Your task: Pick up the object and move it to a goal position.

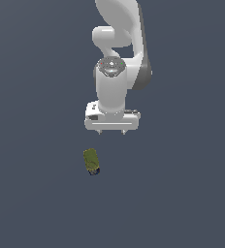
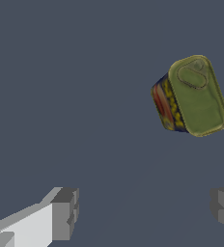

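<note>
One flat slate-grey bench point(image 1: 37, 203) fills both views with nothing marked on it. One white arm point(image 1: 119, 48) comes down from the top centre of the exterior view, ending in a single broad white hand point(image 1: 111, 131) just above the middle of that frame, with two short finger stubs poking out under its lower edge. In the wrist view the two fingers point(image 2: 63, 212) show as grey blocks, one low on the left side of the frame and the other cut off at the right edge, standing wide apart with only bare bench between them, so the hand is spread and holds nothing. There is one object point(image 1: 90, 161), much smaller than the hand: an olive-green, mottled tin with a dark blue end. In the exterior view it sits below the hand and a little toward the exterior view's left, well apart from the fingertips. In the wrist view the object point(image 2: 193, 96) appears in the upper right of the frame, showing a green rounded face with an oval tab outline and a side band of red, yellow and blue.
</note>
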